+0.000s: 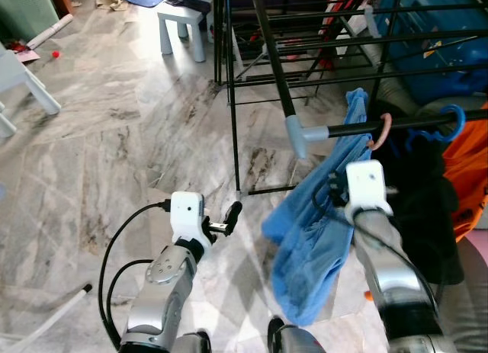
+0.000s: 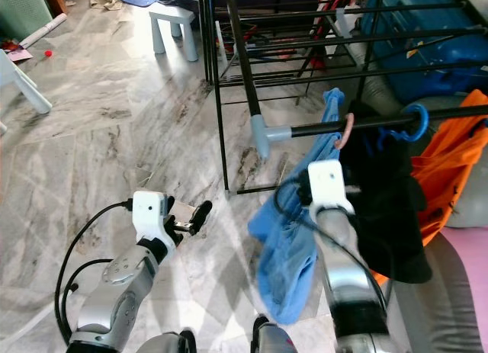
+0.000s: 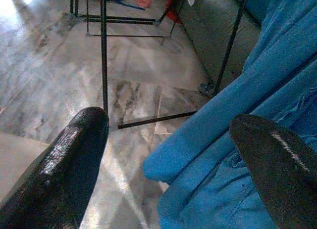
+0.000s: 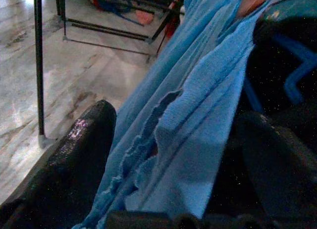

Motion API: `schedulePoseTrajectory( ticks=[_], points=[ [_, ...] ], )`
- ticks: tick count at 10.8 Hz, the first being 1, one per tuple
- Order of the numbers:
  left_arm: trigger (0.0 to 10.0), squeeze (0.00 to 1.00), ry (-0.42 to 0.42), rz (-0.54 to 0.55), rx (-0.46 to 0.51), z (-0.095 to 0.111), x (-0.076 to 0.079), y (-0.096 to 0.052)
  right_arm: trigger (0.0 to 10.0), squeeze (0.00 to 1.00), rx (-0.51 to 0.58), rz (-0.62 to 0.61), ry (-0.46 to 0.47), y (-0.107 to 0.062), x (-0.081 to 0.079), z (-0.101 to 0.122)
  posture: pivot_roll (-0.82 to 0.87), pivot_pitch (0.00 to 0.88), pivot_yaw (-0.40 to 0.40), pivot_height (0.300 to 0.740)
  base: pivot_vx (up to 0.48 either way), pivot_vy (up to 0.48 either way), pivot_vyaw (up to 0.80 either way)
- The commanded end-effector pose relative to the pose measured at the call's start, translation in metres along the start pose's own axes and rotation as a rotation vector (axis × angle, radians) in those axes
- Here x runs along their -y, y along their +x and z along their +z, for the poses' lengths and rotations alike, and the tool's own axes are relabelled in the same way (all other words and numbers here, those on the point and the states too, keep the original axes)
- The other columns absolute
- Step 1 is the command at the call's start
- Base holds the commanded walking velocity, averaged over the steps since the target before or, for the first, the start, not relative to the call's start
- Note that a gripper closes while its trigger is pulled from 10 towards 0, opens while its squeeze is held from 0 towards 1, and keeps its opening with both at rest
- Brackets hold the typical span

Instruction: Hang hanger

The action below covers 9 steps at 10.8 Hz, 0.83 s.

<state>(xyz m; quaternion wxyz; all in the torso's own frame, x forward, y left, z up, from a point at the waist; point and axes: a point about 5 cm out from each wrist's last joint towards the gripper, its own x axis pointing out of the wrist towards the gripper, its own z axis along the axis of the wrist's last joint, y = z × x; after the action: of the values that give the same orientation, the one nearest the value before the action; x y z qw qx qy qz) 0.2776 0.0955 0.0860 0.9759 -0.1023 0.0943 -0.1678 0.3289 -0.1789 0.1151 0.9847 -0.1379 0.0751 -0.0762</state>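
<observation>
The black drying rack (image 1: 259, 63) carries on its front rail (image 1: 396, 126) a pink hanger hook (image 1: 385, 129) with a soft, light blue garment (image 1: 320, 223). The right pincer (image 4: 168, 155) is spread around this limp cloth; better grip the stiff hanger. The left pincer (image 3: 168, 155) hovers spread, empty

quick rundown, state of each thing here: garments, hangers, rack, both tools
blue garment: hanging from the rail on a pink hanger hook
black garment: hanging on a blue hanger
orange garment: hanging beside the black one
rack rail: loaded, black, level
left tool: open, empty, over the floor
right tool: open, fingers either side of the blue cloth
white stool: upright
</observation>
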Motion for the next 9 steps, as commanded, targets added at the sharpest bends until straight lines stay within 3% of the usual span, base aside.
schedulePoseTrajectory(
  ticks=[1,2,5,6,9],
  points=[
    [10.0,0.0,-0.002,-0.015,-0.011,-0.001,0.004,0.001,8.2,0.0,-0.063,0.025,0.049,0.009,-0.002,-0.007,-0.08,0.216,-0.01,0.74,0.0,0.0,0.0],
    [10.0,0.0,-0.003,-0.017,-0.013,-0.002,0.005,0.001,0.0,0.0,-0.072,0.048,0.051,0.015,-0.007,-0.004,-0.08,0.216,-0.011,0.74,0.0,0.0,0.0],
    [10.0,0.0,-0.001,-0.013,-0.012,-0.001,0.006,0.002,0.0,0.0,-0.125,0.037,0.163,0.025,-0.017,0.001,-0.07,0.218,-0.022,0.74,0.0,0.0,0.0],
    [10.0,0.0,-0.005,-0.011,-0.011,-0.002,0.006,0.001,0.8,0.0,-0.135,0.052,0.155,0.025,-0.02,-0.002,-0.07,0.222,-0.027,0.74,0.0,0.0,0.0],
    [10.0,0.0,-0.01,-0.017,-0.015,-0.003,0.009,0.002,1.1,0.0,-0.129,0.015,0.082,0.025,-0.012,-0.006,-0.08,0.227,-0.027,0.74,0.0,0.0,0.0]
  ],
)
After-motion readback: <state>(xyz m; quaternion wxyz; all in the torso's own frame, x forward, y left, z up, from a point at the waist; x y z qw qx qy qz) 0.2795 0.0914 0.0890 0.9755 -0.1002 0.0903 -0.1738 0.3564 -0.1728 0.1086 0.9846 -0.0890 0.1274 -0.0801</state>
